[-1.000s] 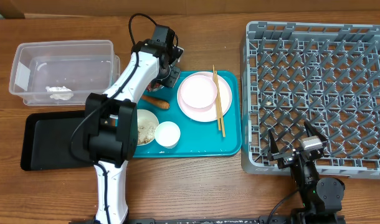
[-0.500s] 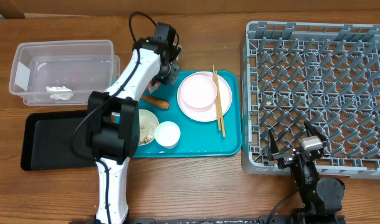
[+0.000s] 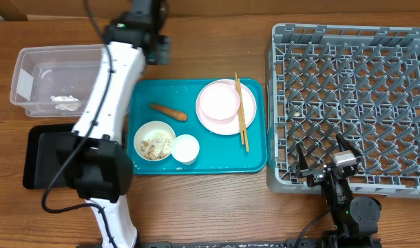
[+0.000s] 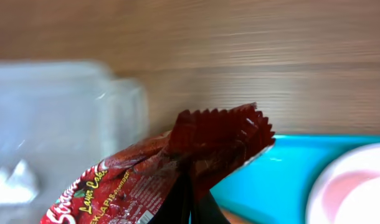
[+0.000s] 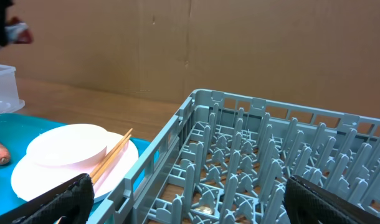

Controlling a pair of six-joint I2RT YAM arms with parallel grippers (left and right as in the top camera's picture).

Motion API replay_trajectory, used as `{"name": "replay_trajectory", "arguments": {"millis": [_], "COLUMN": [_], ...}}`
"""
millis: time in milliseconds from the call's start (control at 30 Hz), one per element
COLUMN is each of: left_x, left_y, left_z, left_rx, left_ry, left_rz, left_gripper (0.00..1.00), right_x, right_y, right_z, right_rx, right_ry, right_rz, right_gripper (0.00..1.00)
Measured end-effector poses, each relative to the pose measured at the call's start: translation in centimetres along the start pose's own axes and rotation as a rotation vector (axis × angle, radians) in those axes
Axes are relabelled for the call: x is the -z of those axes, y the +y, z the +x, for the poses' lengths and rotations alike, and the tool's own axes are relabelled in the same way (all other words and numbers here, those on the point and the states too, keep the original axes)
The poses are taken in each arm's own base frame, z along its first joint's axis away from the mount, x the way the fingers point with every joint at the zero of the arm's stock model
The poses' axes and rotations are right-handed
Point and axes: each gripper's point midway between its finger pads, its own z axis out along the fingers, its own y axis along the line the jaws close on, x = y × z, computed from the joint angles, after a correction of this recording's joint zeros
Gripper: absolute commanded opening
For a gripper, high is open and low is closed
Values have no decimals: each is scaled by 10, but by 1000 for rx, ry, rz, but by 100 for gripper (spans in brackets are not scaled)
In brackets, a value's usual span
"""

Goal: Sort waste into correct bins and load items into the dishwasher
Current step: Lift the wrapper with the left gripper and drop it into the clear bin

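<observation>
wooden worktop (image 3: pixel 217 207): left jaws clamped on red wrapper (image 4: pixel 202 140) just beside clear tub (image 3: pixel 65 69); right jaws wide, empty. risk: thin pinch slips, wrapper drops outside tub.

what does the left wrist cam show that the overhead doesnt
Only the left wrist view: the crinkled red snack wrapper, pinched in the shut left gripper. From above I cannot make the wrapper out.

Only the overhead: the grey dish rack, the black tray, the chopsticks and the open right gripper.

Both: the clear tub, the teal tray, the carrot piece, the pink plate and the wooden table.
</observation>
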Motion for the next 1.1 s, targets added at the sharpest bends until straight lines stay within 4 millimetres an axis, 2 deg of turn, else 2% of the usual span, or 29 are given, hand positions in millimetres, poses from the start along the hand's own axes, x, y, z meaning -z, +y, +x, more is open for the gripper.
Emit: {"name": "replay_trajectory", "arguments": {"millis": [67, 100, 133, 167, 300, 333, 400, 533, 633, 700, 767, 833, 933, 967, 1033, 1100], "left_x": [-4, -7, -9, -13, -32, -39, -51, -79, -83, -83, -83, -78, -59, -47, -26, -5], "left_y": [29, 51, 59, 76, 130, 141, 150, 143, 139, 138, 137, 132, 120, 113, 93, 66], "left_z": [1, 2, 3, 5, 27, 34, 43, 55, 50, 42, 40, 38, 25, 12, 3, 8], "left_rx": [83, 148, 169, 215, 354, 387, 419, 456, 460, 470, 479, 479, 475, 467, 437, 398], "left_ry": [15, 24, 27, 36, 85, 96, 107, 108, 88, 54, 51, 64, 69, 43, 32, 57], "left_rz": [-37, -60, -67, -82, -134, -143, -138, -45, -13, 0, 8, 38, 111, 145, 195, 231], "left_gripper": [4, 4, 4, 4, 4, 4, 4, 4, 68, 81, 87, 87, 91, 99, 100, 100], "right_x": [0, 0, 0, 0, 0, 0, 0, 0, 0, 0, 0, 0, 0, 0, 0, 0], "right_y": [0, 0, 0, 0, 0, 0, 0, 0, 0, 0, 0, 0, 0, 0, 0, 0], "right_z": [0, 0, 0, 0, 0, 0, 0, 0, 0, 0, 0, 0, 0, 0, 0, 0], "right_rx": [0, 0, 0, 0, 0, 0, 0, 0, 0, 0, 0, 0, 0, 0, 0, 0], "right_ry": [0, 0, 0, 0, 0, 0, 0, 0, 0, 0, 0, 0, -1, 0, -1, 0], "right_rz": [0, 0, 0, 0, 0, 0, 0, 0, 0, 0, 1, 0, 0, 0, 0, 0], "right_gripper": [100, 100, 100, 100, 100, 100, 100, 100, 100, 100, 100, 100, 100, 100, 100, 100]}}
